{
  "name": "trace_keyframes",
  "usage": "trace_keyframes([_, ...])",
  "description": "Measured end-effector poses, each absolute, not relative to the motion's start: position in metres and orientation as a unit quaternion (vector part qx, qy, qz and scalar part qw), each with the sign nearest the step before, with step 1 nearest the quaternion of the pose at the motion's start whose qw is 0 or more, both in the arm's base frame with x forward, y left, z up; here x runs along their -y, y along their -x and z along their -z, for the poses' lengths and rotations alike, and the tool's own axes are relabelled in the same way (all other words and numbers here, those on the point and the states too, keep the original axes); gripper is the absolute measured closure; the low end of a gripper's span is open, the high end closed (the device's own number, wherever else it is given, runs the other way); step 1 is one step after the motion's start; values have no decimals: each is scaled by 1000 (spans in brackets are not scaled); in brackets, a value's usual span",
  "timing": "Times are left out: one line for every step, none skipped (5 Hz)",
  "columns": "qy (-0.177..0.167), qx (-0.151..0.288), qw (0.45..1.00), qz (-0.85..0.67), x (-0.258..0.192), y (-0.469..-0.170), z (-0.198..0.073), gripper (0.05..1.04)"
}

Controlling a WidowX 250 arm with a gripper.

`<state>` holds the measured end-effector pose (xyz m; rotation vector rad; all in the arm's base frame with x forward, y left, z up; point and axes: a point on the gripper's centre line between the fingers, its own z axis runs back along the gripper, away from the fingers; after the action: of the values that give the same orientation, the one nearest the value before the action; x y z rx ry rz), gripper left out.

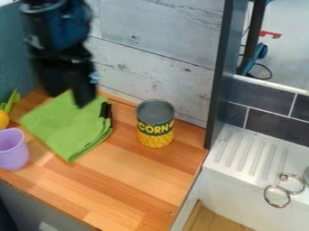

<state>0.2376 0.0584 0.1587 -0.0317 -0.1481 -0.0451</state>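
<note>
Gripper: black, seen at 11 o'clock in the view, tip [73, 92] over the cloth's 12 o'clock end (blurry, contact can't be told).
Gripper state: released; nothing clearly held.
Green cloth [66, 128]: laid flat on the wooden counter [129, 182], spread toward 6 o'clock from the gripper; long axis not clear, a folded edge seen at 4 o'clock.
Black slim items [106, 116]: set at the cloth's 3 o'clock edge, long axis roughly 12 to 6.
Corn can [156, 125]: stood upright, near 4 o'clock from the gripper, apart from the cloth.
Purple cup [12, 150]: stood upright, near 7 o'clock from the gripper.
Yellow item [3, 120]: cut off at the view's 9 o'clock edge.
Sink unit [241, 164]: placed at 4 o'clock from the can.
</note>
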Motion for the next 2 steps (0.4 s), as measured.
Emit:
trace_keyframes([1,108,994,24,-51,-278,-158,83])
trace_keyframes([-2,118,993,14,-45,-320,-153,83])
